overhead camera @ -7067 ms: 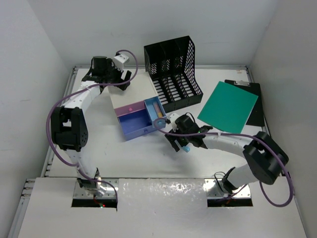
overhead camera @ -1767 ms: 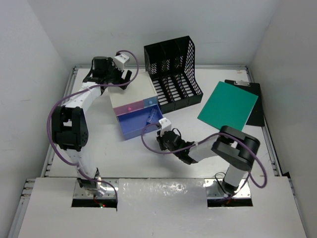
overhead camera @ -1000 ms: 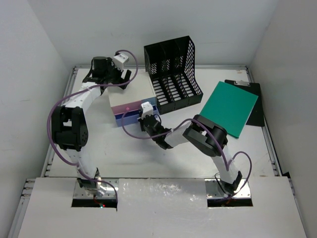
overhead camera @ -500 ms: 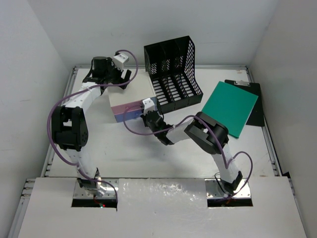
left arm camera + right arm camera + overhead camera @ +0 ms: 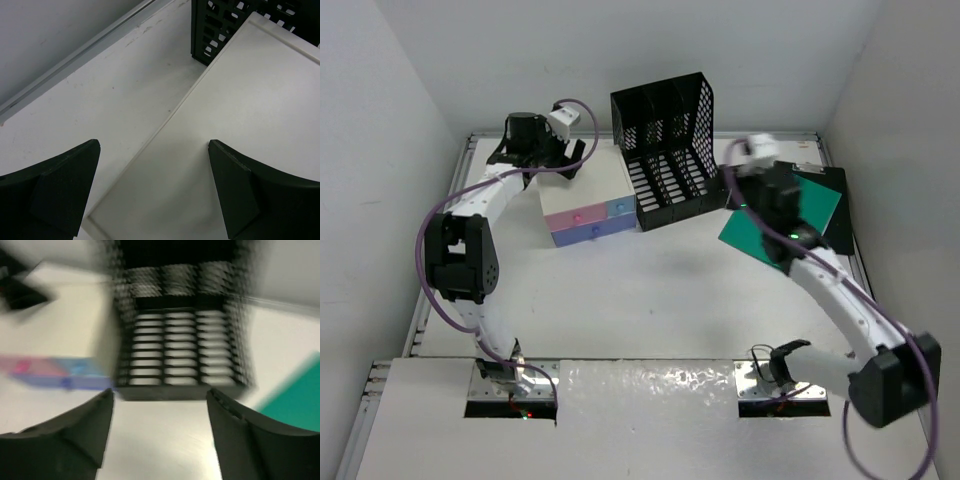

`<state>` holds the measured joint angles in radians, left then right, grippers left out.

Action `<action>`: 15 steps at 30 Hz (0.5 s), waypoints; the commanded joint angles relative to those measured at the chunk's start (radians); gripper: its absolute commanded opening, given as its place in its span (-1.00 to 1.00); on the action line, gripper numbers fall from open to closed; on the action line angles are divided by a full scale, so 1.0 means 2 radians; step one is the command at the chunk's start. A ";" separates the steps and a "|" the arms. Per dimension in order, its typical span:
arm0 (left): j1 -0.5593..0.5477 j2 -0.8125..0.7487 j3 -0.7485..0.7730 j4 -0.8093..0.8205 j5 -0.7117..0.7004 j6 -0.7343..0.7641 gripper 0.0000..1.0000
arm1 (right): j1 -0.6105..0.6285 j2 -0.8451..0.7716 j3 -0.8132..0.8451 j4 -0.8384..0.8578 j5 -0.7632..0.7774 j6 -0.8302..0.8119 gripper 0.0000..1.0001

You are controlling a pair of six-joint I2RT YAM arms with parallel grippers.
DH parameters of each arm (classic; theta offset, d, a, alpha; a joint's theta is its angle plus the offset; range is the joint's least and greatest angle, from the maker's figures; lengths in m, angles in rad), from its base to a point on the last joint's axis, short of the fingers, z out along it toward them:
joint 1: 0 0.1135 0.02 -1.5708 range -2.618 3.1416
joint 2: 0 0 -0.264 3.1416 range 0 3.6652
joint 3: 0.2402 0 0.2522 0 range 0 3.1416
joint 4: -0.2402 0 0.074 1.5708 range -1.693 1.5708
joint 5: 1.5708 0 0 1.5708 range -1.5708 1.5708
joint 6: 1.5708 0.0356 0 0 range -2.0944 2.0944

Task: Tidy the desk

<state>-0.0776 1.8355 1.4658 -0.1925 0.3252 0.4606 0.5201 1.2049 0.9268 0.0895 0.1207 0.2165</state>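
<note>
Desk [image 5: 650, 300] spread under both arms: L gripper [image 5: 154, 150] was wide open, empty, over back edge of drawer box [image 5: 585, 190], drawers shut, at far left; R gripper [image 5: 160, 395] was apart, empty, by green folder [image 5: 790, 220], facing black rack [image 5: 670, 150].

The left gripper [image 5: 155, 192] hangs with jaws spread wide; the right gripper [image 5: 159, 435], blurred, seems parted too
</note>
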 commanded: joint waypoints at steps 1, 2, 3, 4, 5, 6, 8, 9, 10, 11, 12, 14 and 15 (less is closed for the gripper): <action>0.001 0.024 -0.004 -0.077 -0.008 0.008 0.78 | -0.170 -0.048 -0.067 -0.137 -0.114 0.101 0.50; 0.001 0.023 -0.003 -0.079 -0.007 0.008 0.78 | -0.217 -0.076 -0.109 -0.127 -0.137 0.122 0.58; 0.001 0.023 -0.003 -0.081 -0.006 0.009 0.78 | -0.301 -0.083 -0.126 -0.117 -0.167 0.146 0.61; 0.001 0.022 -0.003 -0.081 -0.002 0.008 0.78 | -0.331 -0.088 -0.149 -0.116 -0.177 0.152 0.66; 0.001 0.020 -0.005 -0.082 0.000 0.010 0.78 | -0.382 -0.089 -0.160 -0.111 -0.189 0.159 0.70; 0.002 0.020 -0.007 -0.082 0.001 0.011 0.78 | -0.406 -0.084 -0.170 -0.103 -0.222 0.162 0.73; 0.001 0.017 -0.009 -0.082 0.003 0.013 0.79 | -0.445 -0.053 -0.197 -0.082 -0.256 0.176 0.92; 0.002 0.017 -0.007 -0.082 0.004 0.013 0.79 | -0.479 -0.038 -0.203 -0.064 -0.264 0.187 0.94; 0.001 0.016 -0.008 -0.082 0.007 0.013 0.79 | -0.493 -0.024 -0.212 -0.059 -0.266 0.189 0.94; 0.001 0.017 -0.007 -0.082 0.008 0.013 0.79 | -0.505 0.003 -0.215 -0.055 -0.263 0.189 0.93; 0.000 0.017 -0.006 -0.082 0.012 0.013 0.79 | -0.517 0.015 -0.216 -0.055 -0.256 0.181 0.92; 0.000 0.016 -0.007 -0.084 0.015 0.013 0.79 | -0.519 0.036 -0.221 -0.052 -0.236 0.168 0.87; -0.001 0.015 -0.008 -0.085 0.015 0.014 0.79 | -0.520 0.039 -0.223 -0.054 -0.219 0.165 0.87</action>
<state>-0.0776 1.8370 1.4719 -0.2092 0.3473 0.4625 -0.5156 1.2701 0.4839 -0.0788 -0.3099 0.5442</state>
